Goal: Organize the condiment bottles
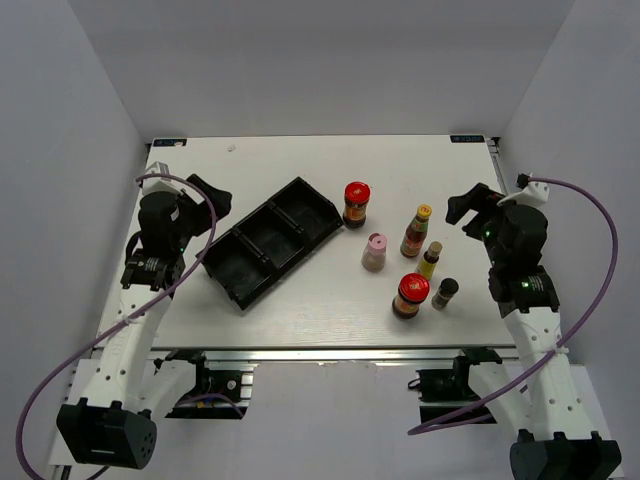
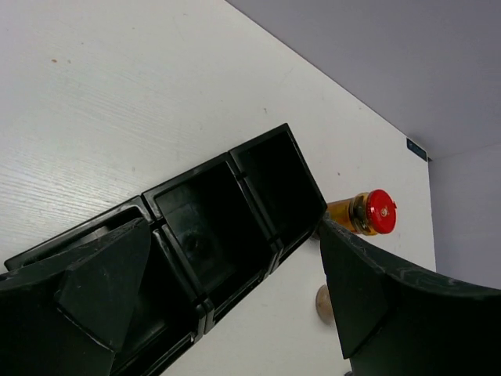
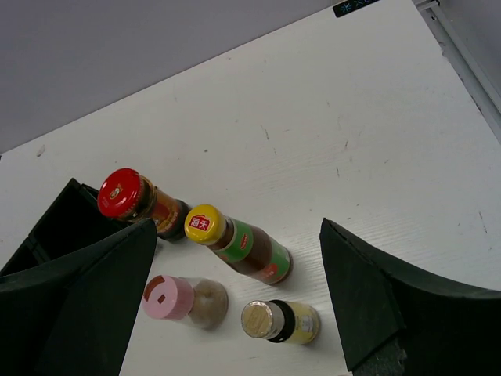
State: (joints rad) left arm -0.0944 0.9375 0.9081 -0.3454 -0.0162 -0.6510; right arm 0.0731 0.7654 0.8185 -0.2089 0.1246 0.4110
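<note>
The left jaws hang just left of the tray (image 1: 292, 266), spread wide, gripping nothing and aimed at it. No bottle is in the tray yet. All six stand upright on the surface to its right. A red-lidded jar (image 1: 356, 204) stands nearest its far right corner, and the pink-capped bottle (image 1: 374, 252) is a little further right. Then come the sauce bottle (image 1: 417, 231), the yellow bottle (image 1: 431, 259), a second red jar (image 1: 410, 296) and the shaker (image 1: 445, 293). The right jaws are farthest from the tray, beyond the cluster, equally wide and empty, looking down on it. The right arm seems nearer every bottle, and each must travel left to the tray.
</note>
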